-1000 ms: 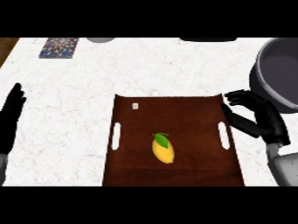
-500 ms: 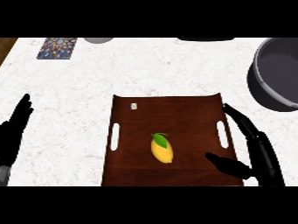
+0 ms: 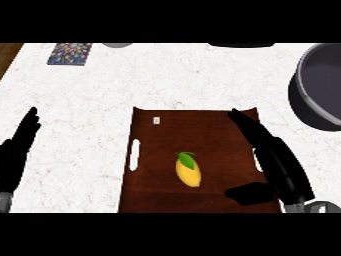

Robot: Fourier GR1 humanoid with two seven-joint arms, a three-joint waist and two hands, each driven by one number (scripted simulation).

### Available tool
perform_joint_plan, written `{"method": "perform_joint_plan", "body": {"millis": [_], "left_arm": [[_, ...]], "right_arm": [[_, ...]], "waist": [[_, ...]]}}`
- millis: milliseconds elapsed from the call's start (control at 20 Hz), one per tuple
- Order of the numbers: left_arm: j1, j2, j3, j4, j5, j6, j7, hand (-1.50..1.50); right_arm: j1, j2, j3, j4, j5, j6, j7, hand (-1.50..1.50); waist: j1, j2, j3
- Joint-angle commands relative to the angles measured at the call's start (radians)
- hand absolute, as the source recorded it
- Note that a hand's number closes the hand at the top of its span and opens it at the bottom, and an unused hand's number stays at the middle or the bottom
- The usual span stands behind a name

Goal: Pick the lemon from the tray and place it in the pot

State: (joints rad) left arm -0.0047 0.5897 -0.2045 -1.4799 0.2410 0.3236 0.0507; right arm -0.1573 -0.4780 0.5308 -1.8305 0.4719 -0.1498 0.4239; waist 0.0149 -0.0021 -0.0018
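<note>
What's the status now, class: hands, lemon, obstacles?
Right hand open over tray's right side. Left hand open, resting at left. Lemon on tray, untouched. Nothing between it and pot.

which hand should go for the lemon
The right hand: it is open over the right side of the tray, beside the lemon, and the pot is on that side. The left hand rests off the tray.

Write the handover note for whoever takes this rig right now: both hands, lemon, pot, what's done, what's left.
Right hand: open, fingers straight over the tray's right side, thumb toward the lemon, not touching it.
Left hand: open, resting at the view's left edge.
Lemon: lying on the tray, near its middle.
Pot: on the counter, beyond the tray's right far corner.
Done: nothing grasped yet.
Left: grasp the lemon, carry it, place it in the pot.
</note>
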Motion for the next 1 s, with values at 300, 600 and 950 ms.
{"method": "perform_joint_plan", "body": {"millis": [300, 600, 950], "left_arm": [[-0.016, 0.002, 0.019, 0.012, -0.002, -0.030, 0.017, 0.00], [0.006, -0.043, 0.020, -0.011, -0.043, -0.001, 0.038, 0.00], [0.002, -0.021, 0.070, -0.038, -0.050, -0.059, 0.068, 0.00]], "right_arm": [[-0.294, 0.128, 0.145, 0.096, -0.084, 0.469, 0.479, -1.50], [-0.399, 0.273, 0.095, 0.209, -0.174, 0.612, 0.617, -1.50], [-0.416, 0.345, 0.114, 0.313, -0.105, 0.625, 0.623, -1.50]], "waist": [[0.012, 0.004, -0.001], [-0.005, 0.003, 0.001], [-0.009, 0.001, 0.002]]}}
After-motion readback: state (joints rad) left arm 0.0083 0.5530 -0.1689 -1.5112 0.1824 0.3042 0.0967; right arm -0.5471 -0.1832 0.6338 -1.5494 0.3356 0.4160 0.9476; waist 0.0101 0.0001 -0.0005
